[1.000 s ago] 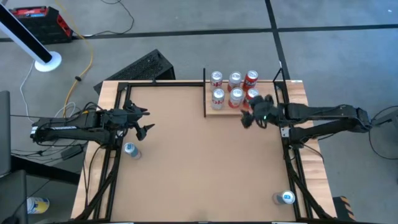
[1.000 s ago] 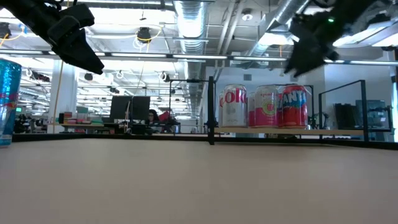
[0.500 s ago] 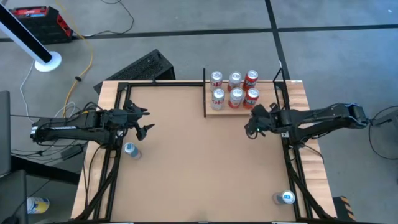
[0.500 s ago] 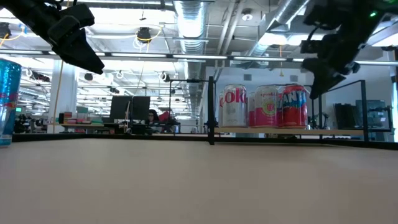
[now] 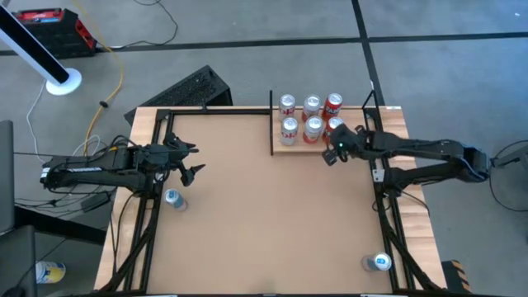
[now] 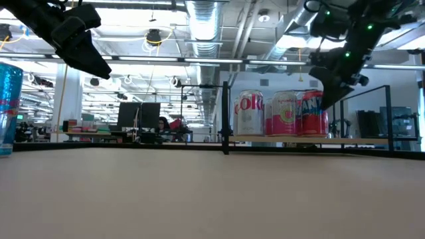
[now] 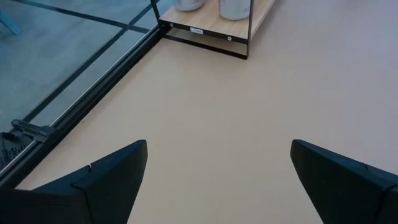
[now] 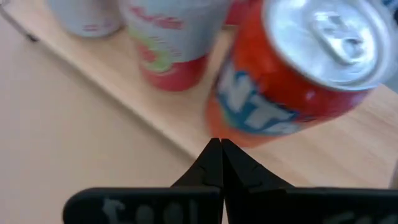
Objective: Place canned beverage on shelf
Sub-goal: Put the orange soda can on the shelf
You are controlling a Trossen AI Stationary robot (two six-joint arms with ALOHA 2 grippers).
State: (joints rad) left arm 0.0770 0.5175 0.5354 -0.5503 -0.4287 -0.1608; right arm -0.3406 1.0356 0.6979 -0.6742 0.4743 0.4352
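Left pincer (image 5: 191, 161): released, fingers spread wide, hovering over the worktop (image 5: 247, 214) near its left edge; it holds nothing.
Blue can (image 5: 172, 198): upright on the worktop's left edge, just in front of the left pincer, not yet on the shelf.
Left-side risk: if this arm drops toward the blue can off-centre, a finger could knock it off the left edge, which is very close.
Shelf (image 5: 290, 145): pale wood board at the worktop's far edge, toward the right corner, with six cans standing on it in two rows of three.
Orange can (image 8: 292, 81): front row, right end of the shelf, close to the board's front lip.
Right pincer (image 5: 330, 155): clenched shut and empty, its tips just in front of the orange can, at the shelf's front right corner.
Right-side risk: the shut tips sit so near the orange can that a forward or sideways drift could tip it into its neighbours or push it off the lip.
Second blue can (image 5: 380, 262): upright at the worktop's near right corner, close to the edge, so easily nudged off.
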